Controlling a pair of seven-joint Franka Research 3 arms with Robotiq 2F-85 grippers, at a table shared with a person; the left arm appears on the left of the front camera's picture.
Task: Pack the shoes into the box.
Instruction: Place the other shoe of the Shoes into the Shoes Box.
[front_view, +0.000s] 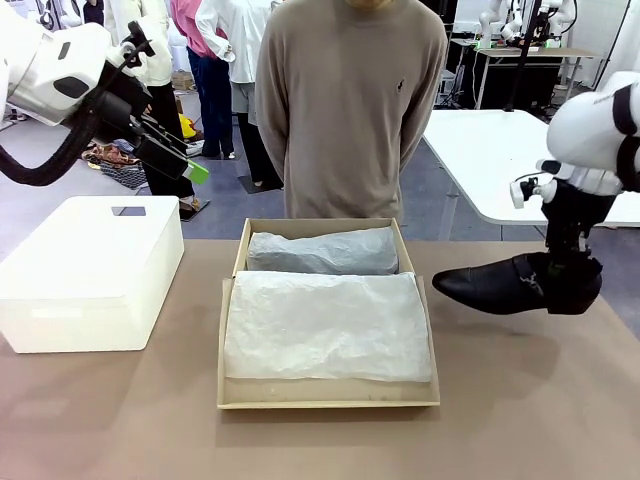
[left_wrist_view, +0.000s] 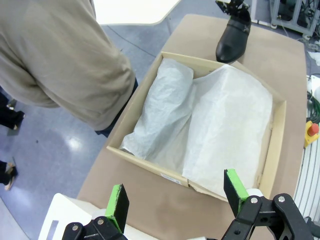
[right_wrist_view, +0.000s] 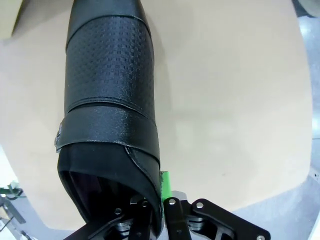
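Nearest us, the box (front_view: 326, 403) lies open on the table (front_view: 120, 420), with tissue (front_view: 325, 325) across its front half and a wrapped bundle (front_view: 320, 250) behind. Just right of it, the right gripper (front_view: 571, 263) clamps the heel rim of a shoe (front_view: 500, 287), whose toe points at the box. Above the bin (front_view: 90, 270), the left gripper (left_wrist_view: 177, 195) hangs with jaws wide. Beyond, we see a person (front_view: 350, 100).

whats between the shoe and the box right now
Just bare table. In the front view the toe of the shoe points at the right wall of the box, with a narrow empty strip between them.
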